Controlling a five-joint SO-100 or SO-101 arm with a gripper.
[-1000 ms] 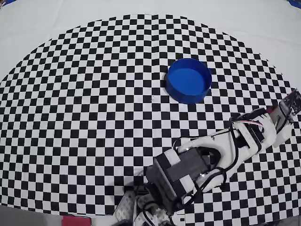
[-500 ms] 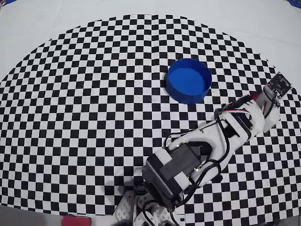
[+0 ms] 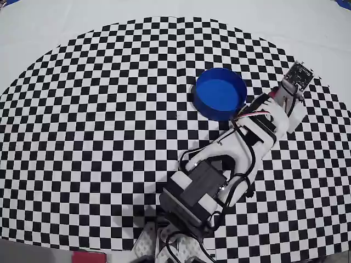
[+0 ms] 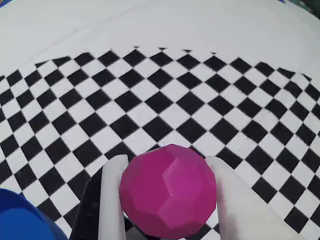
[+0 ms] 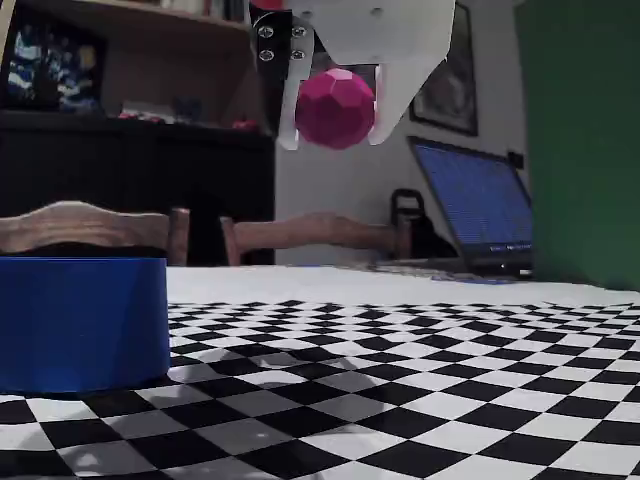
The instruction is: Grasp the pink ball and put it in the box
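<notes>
Pink ball [image 4: 169, 191], faceted and seemingly rigid and light, sits clamped across its widest part between the white fingers [image 4: 112, 200] of the pincer [image 5: 335, 125], lifted well above the checkered surface [image 4: 150, 100]. Its facets should resist slipping. Beside it stands the blue box [image 3: 220, 93], empty.

Bright even overhead light — fixed view dim, backlit

The pink ball [image 4: 169, 191] looks matt, faceted plastic; the box [image 5: 82, 322] smooth matt plastic.
</notes>
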